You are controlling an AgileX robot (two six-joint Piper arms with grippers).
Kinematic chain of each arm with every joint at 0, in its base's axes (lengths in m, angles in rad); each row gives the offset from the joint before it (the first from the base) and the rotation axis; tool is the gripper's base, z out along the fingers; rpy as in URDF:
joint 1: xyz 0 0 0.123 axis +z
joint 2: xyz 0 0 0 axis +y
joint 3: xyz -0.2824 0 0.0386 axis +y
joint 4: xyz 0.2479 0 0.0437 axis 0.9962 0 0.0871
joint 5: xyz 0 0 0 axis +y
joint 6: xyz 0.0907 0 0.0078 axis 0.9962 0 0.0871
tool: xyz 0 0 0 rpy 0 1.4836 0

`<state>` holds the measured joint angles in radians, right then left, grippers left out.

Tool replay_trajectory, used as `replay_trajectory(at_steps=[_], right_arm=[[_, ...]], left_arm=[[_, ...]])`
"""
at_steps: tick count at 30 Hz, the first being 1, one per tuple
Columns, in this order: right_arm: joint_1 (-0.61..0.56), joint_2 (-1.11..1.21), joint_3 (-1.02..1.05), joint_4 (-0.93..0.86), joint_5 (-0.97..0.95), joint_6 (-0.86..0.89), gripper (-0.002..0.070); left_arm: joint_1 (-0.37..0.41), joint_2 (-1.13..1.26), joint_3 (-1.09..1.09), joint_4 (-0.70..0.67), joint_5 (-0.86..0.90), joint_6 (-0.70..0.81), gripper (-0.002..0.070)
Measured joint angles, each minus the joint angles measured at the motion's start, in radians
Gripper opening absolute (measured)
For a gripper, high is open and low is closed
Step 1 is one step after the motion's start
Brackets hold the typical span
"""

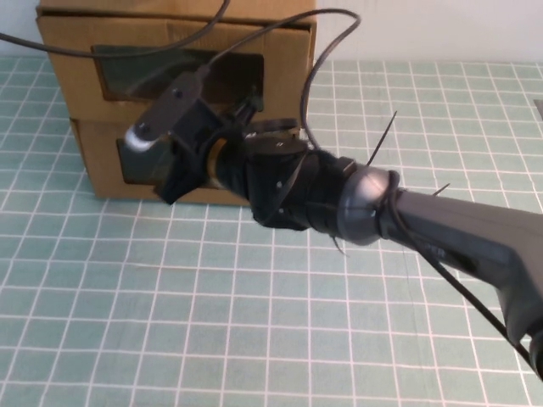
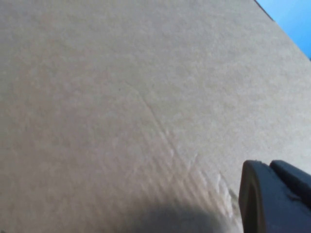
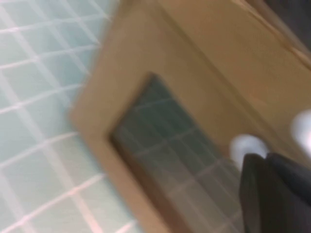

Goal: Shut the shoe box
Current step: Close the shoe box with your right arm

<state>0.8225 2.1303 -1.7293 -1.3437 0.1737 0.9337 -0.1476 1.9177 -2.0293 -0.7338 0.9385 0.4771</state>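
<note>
Two brown cardboard boxes are stacked at the far left of the high view. The upper one, the shoe box (image 1: 288, 76), has a wide clear window (image 1: 127, 76). The lower box (image 1: 97, 161) has a narrower window, partly hidden. My right gripper (image 1: 159, 174) is against the lower box's front, just under the seam between the boxes, next to a small white tab (image 1: 138, 137). The right wrist view shows the lower box's window (image 3: 160, 141), two white tabs (image 3: 247, 145) and two dark fingertips (image 3: 272, 194). My left gripper is close against plain cardboard (image 2: 121, 97); two fingertips show.
The boxes stand on a green gridded mat (image 1: 170, 322). The right arm (image 1: 441, 229) reaches in from the right, with black cables (image 1: 322, 51) looping over the box front. The left arm is out of the high view.
</note>
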Motion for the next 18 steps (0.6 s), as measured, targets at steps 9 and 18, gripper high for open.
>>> replay_trajectory(at_steps=[9,18], right_arm=[[-0.042,0.014,-0.040,0.001,-0.017,0.031,-0.0015],[-0.040,-0.049,0.031,0.070,-0.025,0.012,-0.0015]], left_arm=[[0.000,0.000,0.000,0.001,0.001,0.002,-0.0005],[0.000,-0.042,0.000,0.025,0.033,0.005,-0.0005]])
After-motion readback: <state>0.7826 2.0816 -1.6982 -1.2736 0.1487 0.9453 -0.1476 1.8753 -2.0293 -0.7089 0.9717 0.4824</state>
